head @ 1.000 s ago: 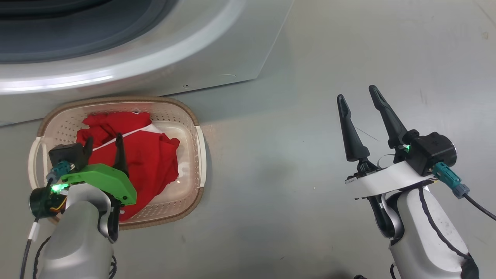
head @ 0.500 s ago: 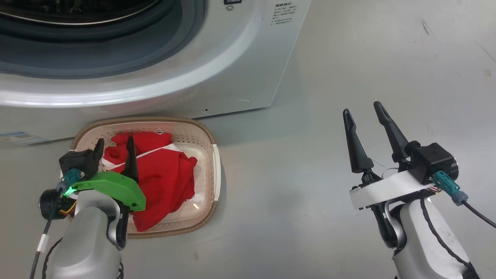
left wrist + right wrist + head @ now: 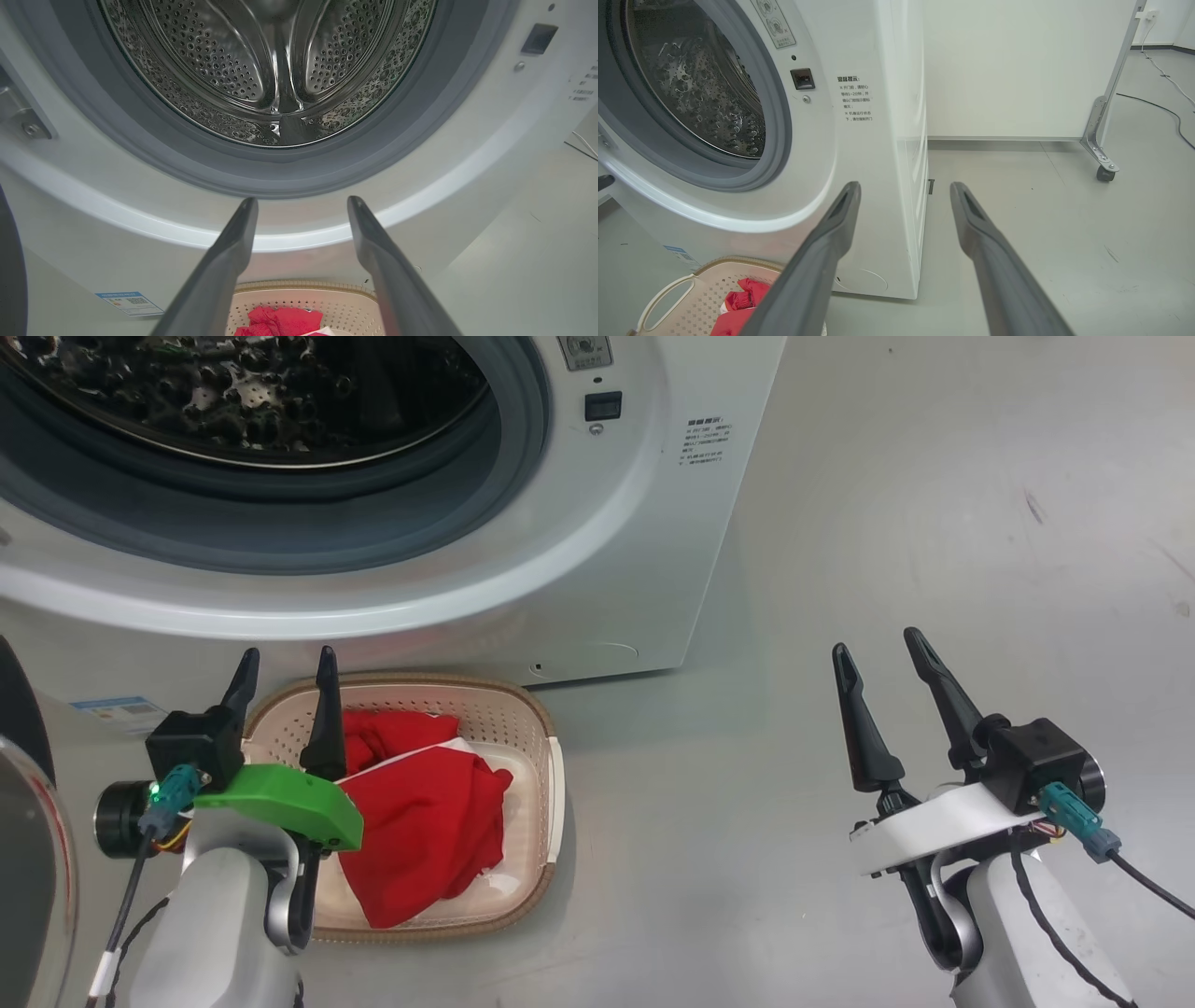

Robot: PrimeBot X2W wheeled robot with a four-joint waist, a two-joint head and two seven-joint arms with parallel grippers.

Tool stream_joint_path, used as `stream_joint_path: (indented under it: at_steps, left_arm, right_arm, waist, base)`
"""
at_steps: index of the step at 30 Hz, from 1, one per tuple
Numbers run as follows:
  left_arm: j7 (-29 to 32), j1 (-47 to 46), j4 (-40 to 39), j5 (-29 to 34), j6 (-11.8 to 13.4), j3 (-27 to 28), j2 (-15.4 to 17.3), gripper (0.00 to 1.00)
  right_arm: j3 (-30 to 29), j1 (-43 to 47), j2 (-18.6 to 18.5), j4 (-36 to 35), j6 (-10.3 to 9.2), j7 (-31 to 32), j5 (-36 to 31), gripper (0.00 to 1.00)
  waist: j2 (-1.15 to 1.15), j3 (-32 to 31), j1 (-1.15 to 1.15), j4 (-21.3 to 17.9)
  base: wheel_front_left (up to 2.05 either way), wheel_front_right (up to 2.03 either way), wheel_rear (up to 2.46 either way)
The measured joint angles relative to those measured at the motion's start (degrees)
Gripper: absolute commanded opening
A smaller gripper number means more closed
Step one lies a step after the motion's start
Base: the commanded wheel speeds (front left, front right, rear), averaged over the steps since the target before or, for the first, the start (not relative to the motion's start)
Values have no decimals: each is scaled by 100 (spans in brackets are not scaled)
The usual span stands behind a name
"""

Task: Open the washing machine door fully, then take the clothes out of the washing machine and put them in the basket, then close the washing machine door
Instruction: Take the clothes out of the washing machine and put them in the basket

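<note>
The white washing machine (image 3: 597,569) stands open, and I see no clothes in its steel drum (image 3: 275,70). Its door (image 3: 28,859) hangs open at the far left edge, dark rim and glass partly cut off. On the floor in front sits the cream basket (image 3: 537,737) with the red clothes (image 3: 420,812) piled inside. My left gripper (image 3: 285,667) hovers open and empty over the basket's far left rim, fingers pointing at the drum. My right gripper (image 3: 875,641) is open and empty over bare floor, right of the washer.
A blue label (image 3: 112,709) is stuck low on the washer front. Grey floor (image 3: 934,523) stretches to the right. A wheeled metal frame leg (image 3: 1104,140) and a cable (image 3: 1157,107) lie farther off by a white wall.
The head camera has tilted up, bringing the drum opening and door edge into view. My left gripper has lifted off the clothes toward the washer. The right arm has barely moved.
</note>
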Motion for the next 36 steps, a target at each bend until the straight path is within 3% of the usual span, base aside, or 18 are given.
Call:
stream_joint_path:
  at_steps: [14,36]
  left_arm:
    - [-1,796,-1132,252,94,-47,-4,100]
    - [76,2377,-1994,305,267,-394,10,100]
  right_arm:
    - [-163,461,23,5,-59,0,-41,100]
    - [-198,1318,49,-75,-170,0,-48,100]
  waist:
    - [0,-737,0,151]
    - [0,-1625,0,294]
  base:
    - [0,0,0]
    - [0,0,0]
